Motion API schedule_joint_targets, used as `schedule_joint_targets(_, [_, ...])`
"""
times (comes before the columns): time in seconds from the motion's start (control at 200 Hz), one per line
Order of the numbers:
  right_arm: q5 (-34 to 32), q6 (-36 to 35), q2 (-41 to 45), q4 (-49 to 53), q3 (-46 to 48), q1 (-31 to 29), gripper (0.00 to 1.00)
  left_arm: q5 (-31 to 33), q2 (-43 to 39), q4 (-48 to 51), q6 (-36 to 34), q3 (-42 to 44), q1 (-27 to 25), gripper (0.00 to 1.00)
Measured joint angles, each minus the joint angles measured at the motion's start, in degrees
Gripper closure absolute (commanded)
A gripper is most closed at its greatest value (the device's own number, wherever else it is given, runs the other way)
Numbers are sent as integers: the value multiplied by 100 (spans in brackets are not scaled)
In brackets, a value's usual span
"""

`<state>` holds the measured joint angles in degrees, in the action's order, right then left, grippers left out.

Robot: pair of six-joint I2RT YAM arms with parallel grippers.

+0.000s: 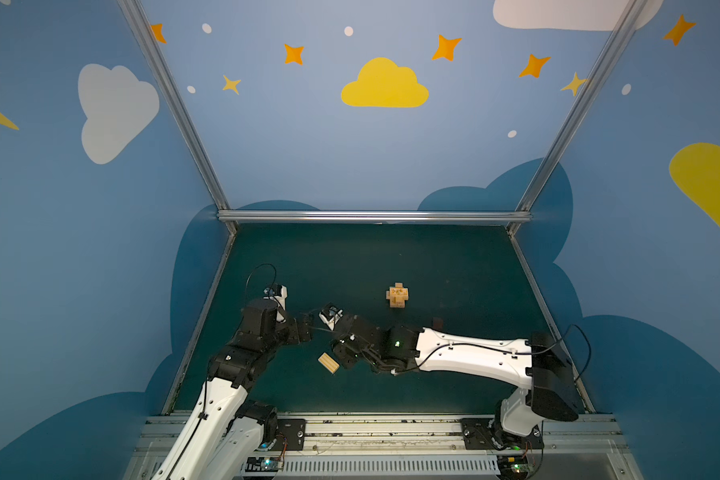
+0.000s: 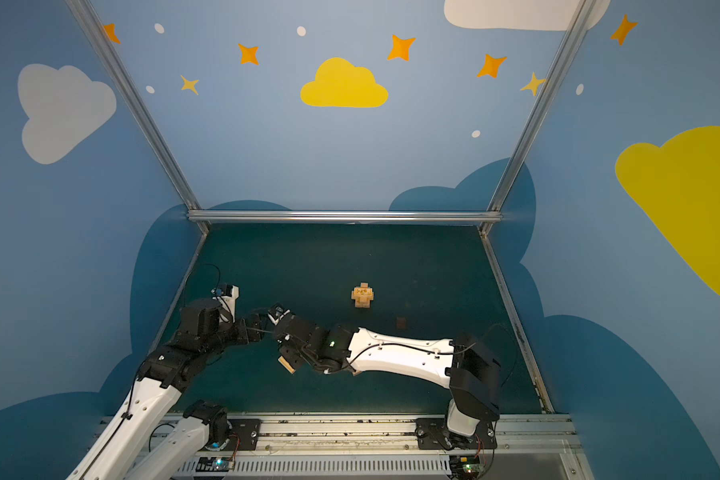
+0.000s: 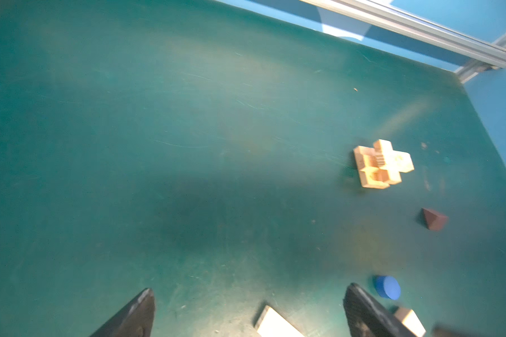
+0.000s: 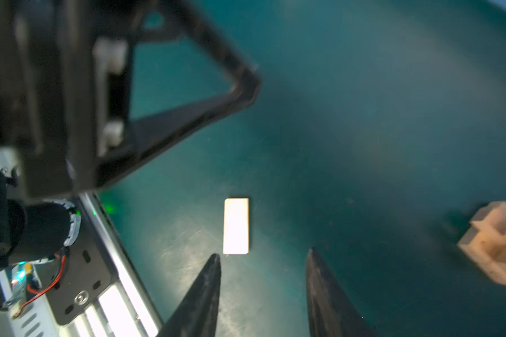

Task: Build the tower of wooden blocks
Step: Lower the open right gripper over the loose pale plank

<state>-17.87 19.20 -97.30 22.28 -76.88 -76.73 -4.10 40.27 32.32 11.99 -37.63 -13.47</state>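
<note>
The right gripper (image 4: pixel 264 253) has its jaws parted about halfway, and nothing is between them. A flat tan bar (image 4: pixel 236 226) lies on the green mat (image 4: pixel 362 146) just beside one fingertip; I cannot tell if they touch. The left gripper (image 3: pixel 250 289) has its jaws spread wide and holds nothing. Near one of its fingers (image 3: pixel 362 312) lie a blue round piece (image 3: pixel 387 287) and a tan cube (image 3: pixel 409 321).

The right arm reaches across the middle, so the two grippers are close together on the left part of the mat. The wood block tower (image 1: pixel 397 295) stands farther back, near the centre of the mat and well apart from both grippers — a small pile of tan bars in crosswise layers. A dark reddish-brown wedge (image 3: pixel 434 218) sits alone on the mat, near the tower but not touching it.
</note>
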Motion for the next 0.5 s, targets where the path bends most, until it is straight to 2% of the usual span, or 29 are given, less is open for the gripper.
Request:
schedule_joint_targets(0.245, [-142, 437, -321, 575, -393, -63, 48, 538, -28, 24, 70, 0, 61, 0])
schedule_joint_targets(0.501, [85, 634, -824, 914, -699, -57, 47, 870, 48, 59, 136, 0, 188, 0])
